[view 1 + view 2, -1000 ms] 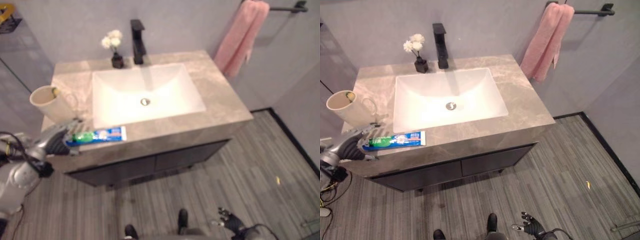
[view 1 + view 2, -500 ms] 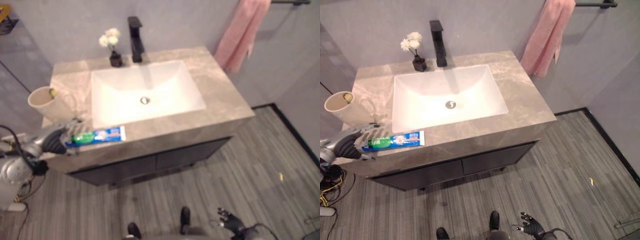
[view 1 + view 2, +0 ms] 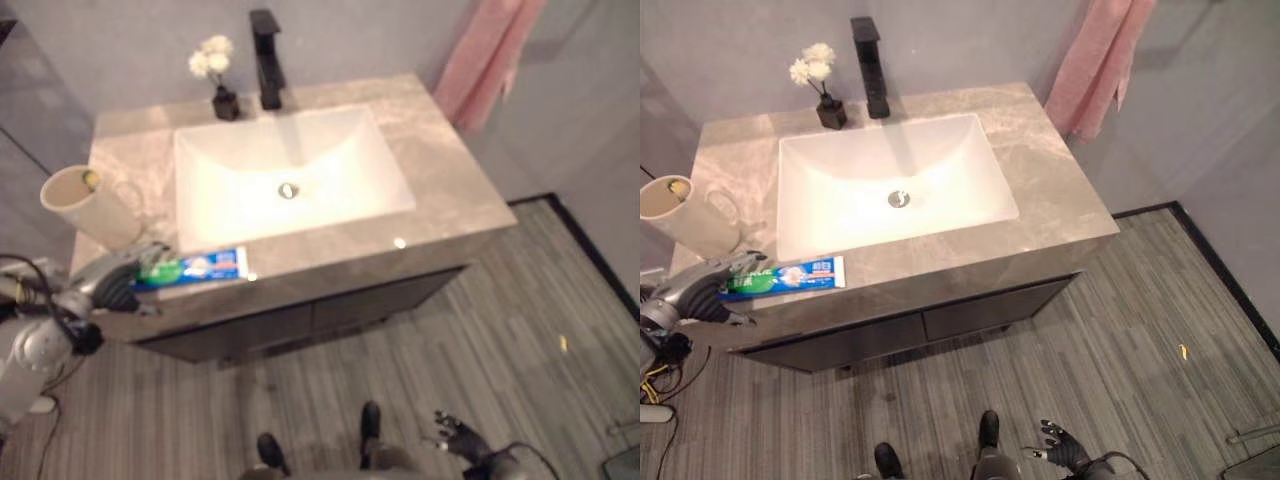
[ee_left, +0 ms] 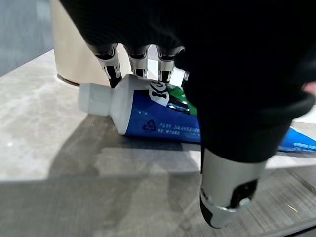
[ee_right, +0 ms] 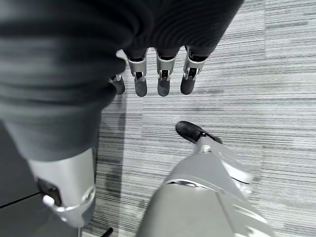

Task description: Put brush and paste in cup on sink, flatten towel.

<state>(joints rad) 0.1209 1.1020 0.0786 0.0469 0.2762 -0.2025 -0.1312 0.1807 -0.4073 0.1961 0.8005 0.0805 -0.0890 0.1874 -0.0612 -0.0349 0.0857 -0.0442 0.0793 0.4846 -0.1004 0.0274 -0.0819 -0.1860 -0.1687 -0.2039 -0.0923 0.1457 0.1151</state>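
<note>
A blue and green toothpaste tube lies on the stone counter near its front left corner, just in front of the basin. My left hand is at the tube's capped end. In the left wrist view its fingers reach over the tube and the thumb hangs apart on the near side, so the hand is open. A cream cup stands just behind, with something small and yellow-green inside. A pink towel hangs bunched at the back right. My right hand is low over the floor, open.
A white basin fills the middle of the counter. A black tap and a small vase of white flowers stand behind it. Dark cabinet doors sit below, above a grey plank floor.
The camera has tipped down, so the whole scene sits higher in view and the towel rail has left the top. My left hand and the tube keep the same place on the counter.
</note>
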